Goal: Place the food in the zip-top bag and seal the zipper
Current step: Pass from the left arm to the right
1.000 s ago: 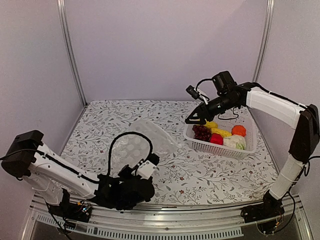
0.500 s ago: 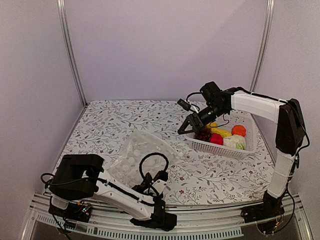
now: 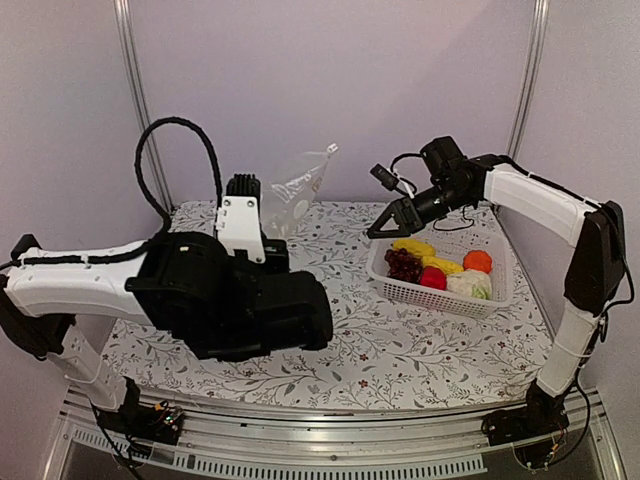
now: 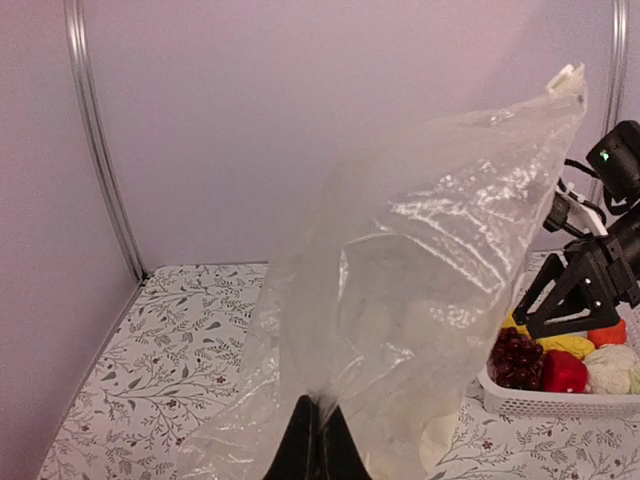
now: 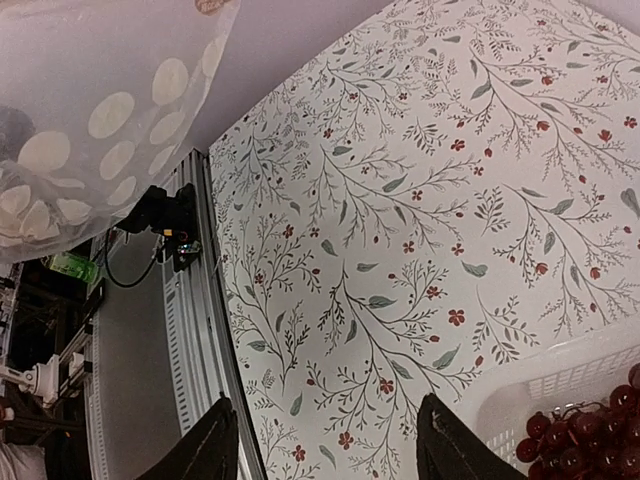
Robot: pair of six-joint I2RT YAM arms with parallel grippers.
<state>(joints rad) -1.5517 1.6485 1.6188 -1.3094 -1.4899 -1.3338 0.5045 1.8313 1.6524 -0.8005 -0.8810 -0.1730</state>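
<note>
Above the floral table [image 3: 400, 350], the zip-top bag [image 4: 420, 280] is held aloft, pinched by the left gripper [image 4: 312, 445]. The right gripper [image 5: 325, 445] is spread open near the white basket [image 3: 440, 296].

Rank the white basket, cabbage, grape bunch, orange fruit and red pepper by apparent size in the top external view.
1. white basket, clearly largest
2. cabbage, only slightly ahead of the next
3. grape bunch
4. orange fruit and red pepper: they look about alike, so they are left unranked
</note>
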